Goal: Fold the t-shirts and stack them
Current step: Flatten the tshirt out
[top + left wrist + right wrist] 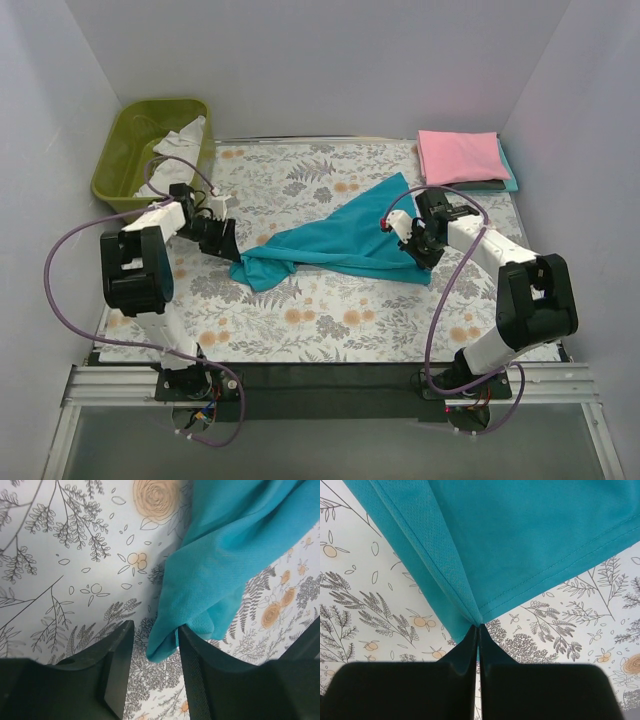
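teal t-shirt (340, 245) pinched in right gripper (479, 629)

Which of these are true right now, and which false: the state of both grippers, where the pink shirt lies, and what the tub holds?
1. The right gripper is shut on a corner of the teal t-shirt. True.
2. The left gripper is clamped shut on that shirt. False: its jaws stand open, with the shirt's edge between them.
3. The pink t-shirt lies folded at the table's far right corner. True.
4. The olive-green tub is empty. False: white cloth lies in it.
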Tool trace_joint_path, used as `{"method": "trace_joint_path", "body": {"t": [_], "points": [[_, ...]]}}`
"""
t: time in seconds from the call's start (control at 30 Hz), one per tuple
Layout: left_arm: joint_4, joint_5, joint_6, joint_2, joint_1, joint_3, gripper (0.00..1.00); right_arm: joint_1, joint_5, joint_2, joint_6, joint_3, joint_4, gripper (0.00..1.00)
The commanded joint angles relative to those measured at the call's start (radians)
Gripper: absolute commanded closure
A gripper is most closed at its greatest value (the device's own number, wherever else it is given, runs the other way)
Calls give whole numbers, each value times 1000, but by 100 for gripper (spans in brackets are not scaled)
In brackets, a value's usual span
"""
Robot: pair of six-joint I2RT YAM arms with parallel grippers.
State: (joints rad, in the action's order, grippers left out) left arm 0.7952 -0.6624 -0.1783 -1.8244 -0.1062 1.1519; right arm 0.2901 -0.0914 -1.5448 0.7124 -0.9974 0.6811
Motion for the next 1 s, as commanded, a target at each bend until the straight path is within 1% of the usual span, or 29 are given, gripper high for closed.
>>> {"method": "trace_joint_path", "body": {"t": [0.0, 0.1, 0.17, 0.23, 0.27, 0.3, 0.33, 0.37, 0.43, 0.47, 0.5, 0.57, 0.6, 0.8, 0.83, 0.93, 0.97], "points": [[-22, -20, 17, 166, 8, 37, 61, -2, -33, 18, 9, -37, 23, 99], [-22, -49, 88, 348, 11, -55, 60, -2, -36, 37, 2, -29, 21, 99], [-24, -36, 129, 457, 37, -128, 62, -3, -36, 35, -4, -29, 21, 99], [-27, 1, 149, 505, 71, -170, 62, -3, -33, 28, -10, -33, 20, 99], [-37, 41, 151, 529, 92, -191, 62, -5, -34, 25, -11, -37, 20, 99], [-50, 50, 154, 560, 135, -220, 61, -3, -33, 17, -14, -40, 20, 99], [-51, 58, 154, 571, 154, -234, 61, -3, -31, 14, -14, -47, 20, 99], [-56, 94, 154, 576, 205, -247, 60, -3, -31, 11, -17, -50, 20, 99], [-85, 139, 143, 580, 261, -296, 58, -5, -25, 6, -19, -59, 20, 99], [-100, 176, 139, 580, 310, -314, 58, -3, -25, 3, -22, -66, 23, 99], [-140, 200, 123, 580, 333, -352, 57, -5, -25, 2, -24, -69, 23, 99], [-175, 240, 111, 568, 388, -380, 57, -3, -19, 2, -24, -72, 23, 99], [-207, 279, 103, 562, 404, -389, 57, -5, -18, 2, -22, -72, 21, 99], [-293, 372, 77, 490, 485, -451, 57, -11, -14, -5, -16, -63, 24, 99], [-307, 386, 77, 478, 485, -451, 57, -12, -16, -5, -16, -63, 23, 99], [-349, 417, 77, 435, 499, -477, 62, -17, -14, -1, -14, -61, 23, 99], [-356, 438, 74, 422, 499, -481, 67, -20, -13, 3, -14, -60, 23, 99]]}}
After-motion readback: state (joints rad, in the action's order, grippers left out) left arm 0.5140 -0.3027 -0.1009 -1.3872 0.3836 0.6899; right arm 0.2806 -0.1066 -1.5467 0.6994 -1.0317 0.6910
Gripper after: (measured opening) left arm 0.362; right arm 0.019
